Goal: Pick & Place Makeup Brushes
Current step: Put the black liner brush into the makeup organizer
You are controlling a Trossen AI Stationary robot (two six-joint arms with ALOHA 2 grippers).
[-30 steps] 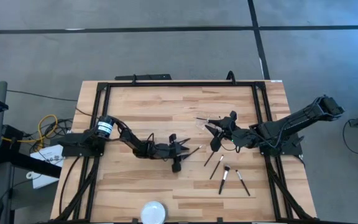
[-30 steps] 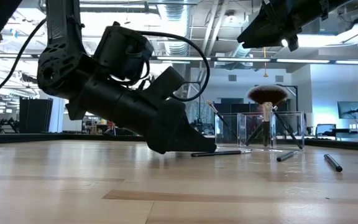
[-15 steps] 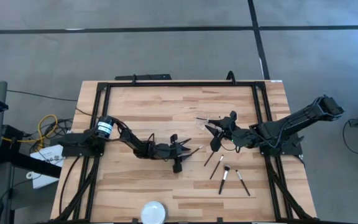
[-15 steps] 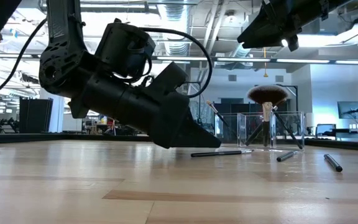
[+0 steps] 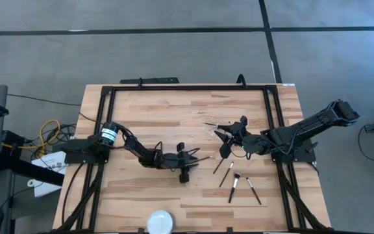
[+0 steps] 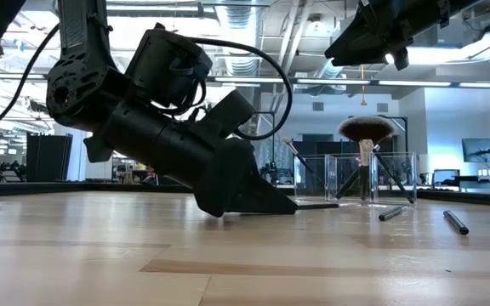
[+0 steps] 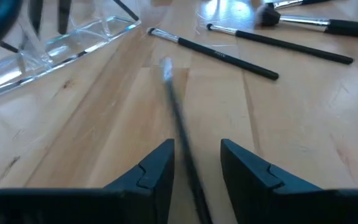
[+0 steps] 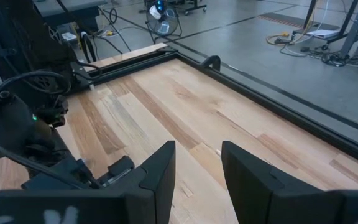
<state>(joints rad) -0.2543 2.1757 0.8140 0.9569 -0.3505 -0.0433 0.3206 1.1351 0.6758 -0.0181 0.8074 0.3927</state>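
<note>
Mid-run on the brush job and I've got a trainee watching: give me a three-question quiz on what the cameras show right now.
1. True or false: the left gripper has its open fingers on either side of a thin brush lying on the table.
2. Where is the round white dish? A) inside the clear holder B) at the table's near edge C) under the right gripper
3. Fill in: the fluffy reddish-brown brush stands in the clear ____.

Key: 1 true; 2 B; 3 holder.
</note>
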